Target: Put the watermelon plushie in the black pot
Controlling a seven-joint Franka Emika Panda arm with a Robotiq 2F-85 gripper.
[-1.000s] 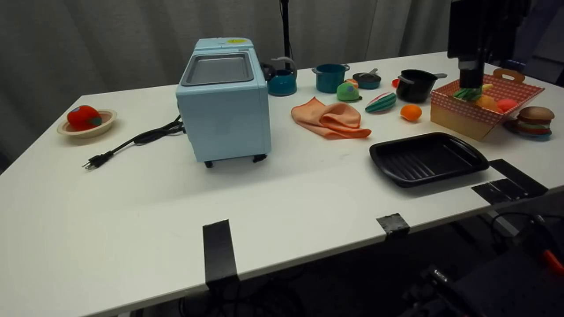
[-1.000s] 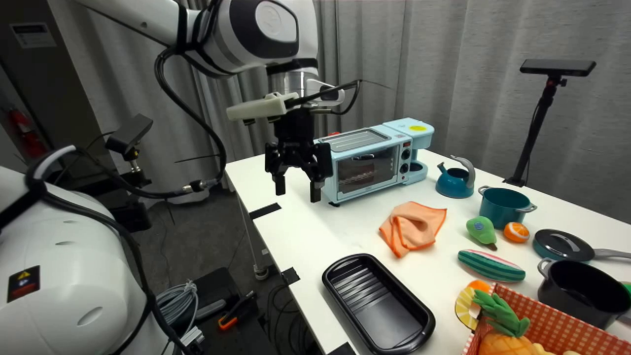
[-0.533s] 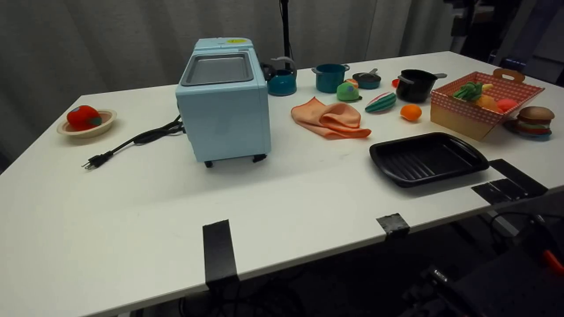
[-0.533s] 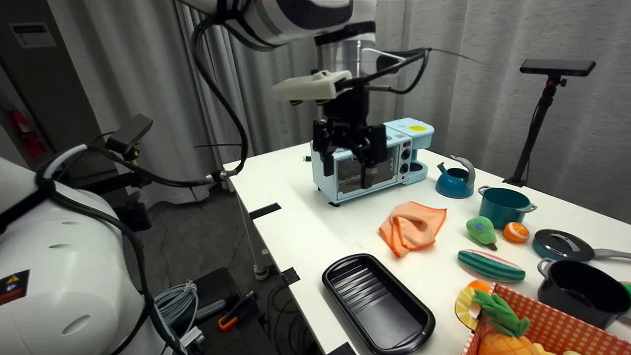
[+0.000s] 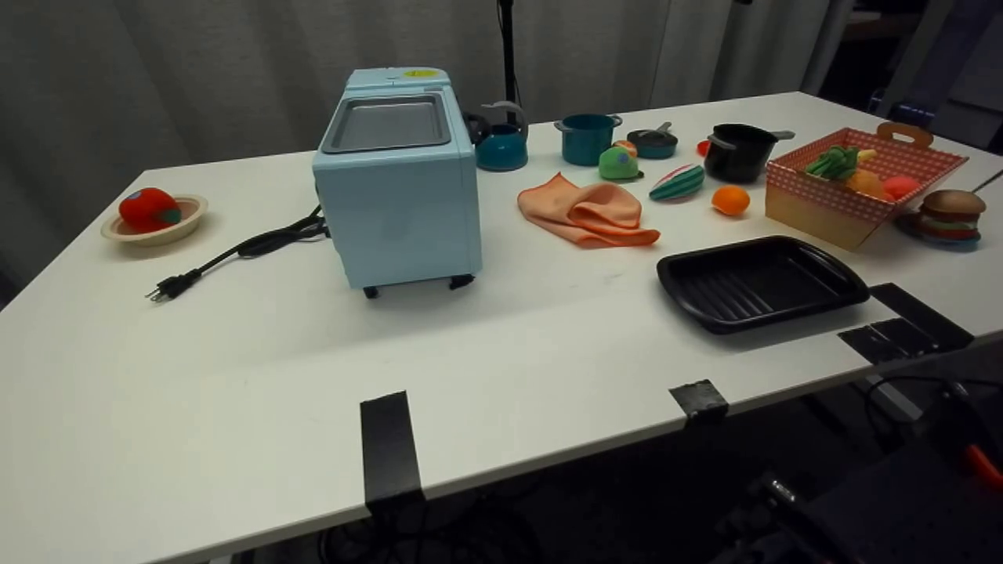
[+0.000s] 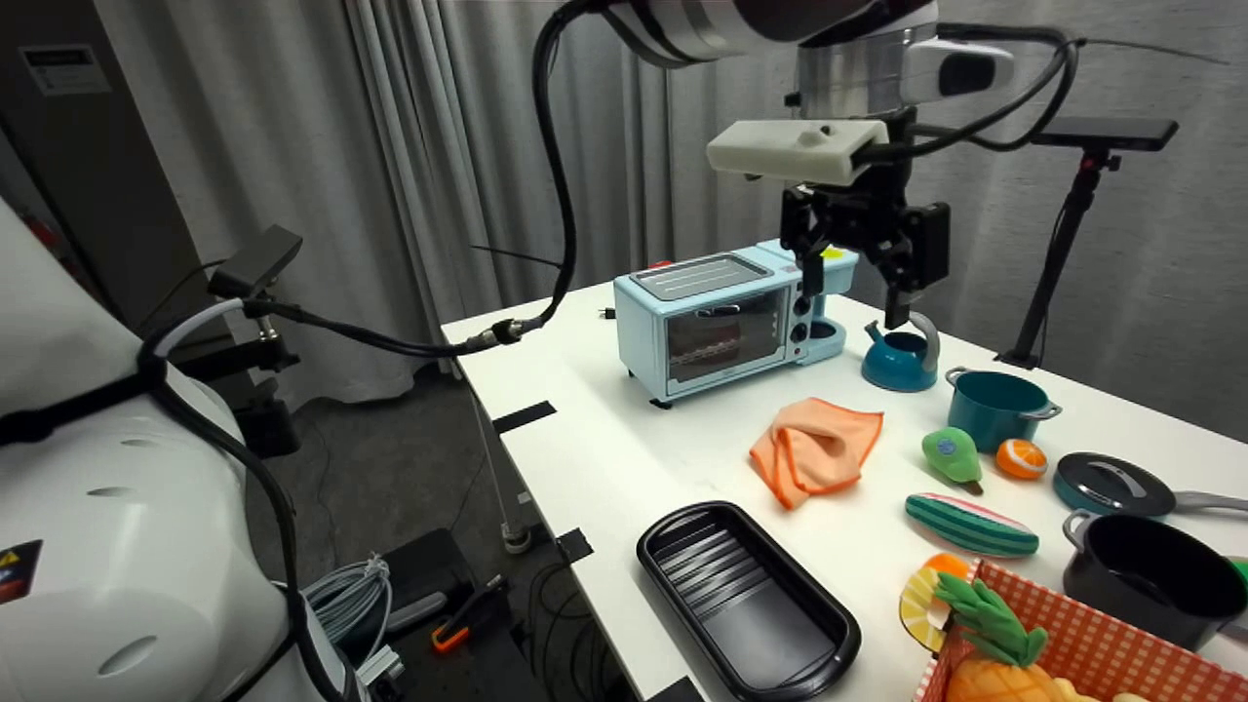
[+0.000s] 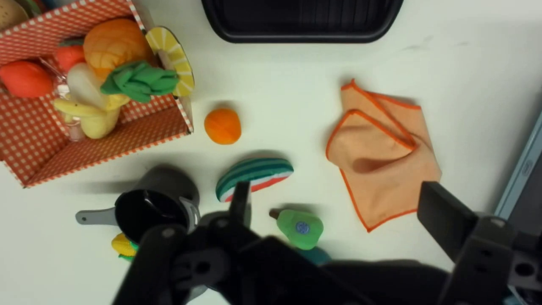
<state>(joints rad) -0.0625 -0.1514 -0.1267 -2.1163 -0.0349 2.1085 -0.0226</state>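
Wrist view: we count one gripper [image 7: 336,199], its two fingers [image 7: 446,218] standing wide apart, one watermelon plushie [image 7: 254,168], one black pot [image 7: 180,184], one orange ball [image 7: 222,126], one green toy [image 7: 302,228], one peach cloth [image 7: 385,186], one checked basket [image 7: 127,136] and one black grill pan [image 7: 302,21]. In an exterior view we add one kettle [image 6: 892,369], one teal pot [image 6: 983,424] and one toaster oven [image 6: 726,336]. There the plushie lies on the table [image 6: 634,468], outside the black pot and left of it, the two near each other but apart; the green toy sits on the plushie's far side. Against one second earlier, we find the gripper shifted right in that exterior view, from the toaster oven's left end to its right end. We find its fingers as wide as before, and the plushie, black pot and cloth in the same places.
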